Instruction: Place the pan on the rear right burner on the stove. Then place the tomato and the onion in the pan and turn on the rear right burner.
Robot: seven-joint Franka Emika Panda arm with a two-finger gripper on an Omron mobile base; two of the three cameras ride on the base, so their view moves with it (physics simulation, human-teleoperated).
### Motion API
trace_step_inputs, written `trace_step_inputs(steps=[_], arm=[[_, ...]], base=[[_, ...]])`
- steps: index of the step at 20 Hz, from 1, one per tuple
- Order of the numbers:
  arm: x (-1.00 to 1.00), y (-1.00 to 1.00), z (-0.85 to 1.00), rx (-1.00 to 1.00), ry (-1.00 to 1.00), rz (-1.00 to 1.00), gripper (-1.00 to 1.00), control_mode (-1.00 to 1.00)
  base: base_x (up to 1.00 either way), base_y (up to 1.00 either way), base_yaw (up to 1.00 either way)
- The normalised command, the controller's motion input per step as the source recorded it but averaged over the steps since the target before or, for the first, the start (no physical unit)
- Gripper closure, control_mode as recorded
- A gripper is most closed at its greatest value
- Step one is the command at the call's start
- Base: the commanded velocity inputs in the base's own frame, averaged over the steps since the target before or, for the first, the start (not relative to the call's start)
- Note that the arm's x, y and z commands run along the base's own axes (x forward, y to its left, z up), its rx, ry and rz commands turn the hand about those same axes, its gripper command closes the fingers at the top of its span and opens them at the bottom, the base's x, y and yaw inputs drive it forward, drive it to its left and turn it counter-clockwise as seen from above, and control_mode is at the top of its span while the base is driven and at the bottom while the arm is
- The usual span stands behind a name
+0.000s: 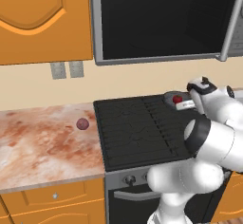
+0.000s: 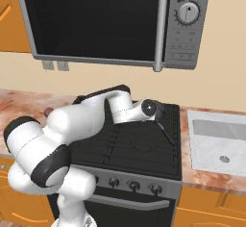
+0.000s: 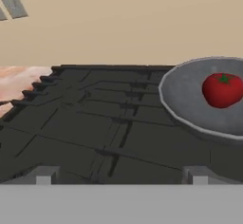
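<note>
The pan [image 3: 199, 99] — a shallow grey round vessel — sits on the rear right burner [image 1: 166, 102] of the stove [image 1: 137, 133], at the cooktop's far right corner. In the left base view its rim [image 1: 172, 95] shows just beyond the robot's wrist; in the right base view its long black handle [image 2: 166, 130] slants toward the front of the cooktop from beneath the hand. The tomato [image 3: 222, 90], glossy red with a small green stem, lies inside the pan; it also appears as a red spot [image 1: 177, 99] in the left base view. The onion [image 1: 82, 124], a dull mauve ball, rests on the marbled counter [image 1: 42, 142] left of the stove, well apart from the pan, and is partly hidden behind the arm in the right base view [image 2: 48, 111].

The gripper [image 3: 121, 175] hangs low over the ridged grates, beside the pan and to its left in the hand view. Its two fingertips [image 3: 43, 175] stand wide apart with nothing between them — the hand is open and empty.

Surroundings: a microwave [image 2: 110, 24] with a vertical bar handle and a dial hangs above the stove; orange cabinets [image 1: 42, 19] flank it; a wall outlet [image 1: 66, 70] sits above the counter. A row of dark knobs [image 2: 134, 186] lines the stove's grey front panel, and a sink [image 2: 218, 142] is set in the counter to the right.
</note>
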Motion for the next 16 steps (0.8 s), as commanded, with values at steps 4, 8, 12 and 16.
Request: trace_step_inputs(steps=[4,8,12,16], arm=[[-0.46,0.63,0.16,-0.08,-0.01,0.01,-1.00,-1.00],[-0.40,0.65,0.07,-0.06,0.00,0.00,-1.00,-1.00],[-0.37,0.61,0.01,-0.04,0.00,0.00,-1.00,-1.00],[-0.06,0.41,0.16,0.00,0.00,-0.01,-1.00,-1.00]], base=[[0.00,0.00,0.00],[0.00,0.00,0.00],[0.00,0.00,0.00],[0.00,0.00,0.00]])
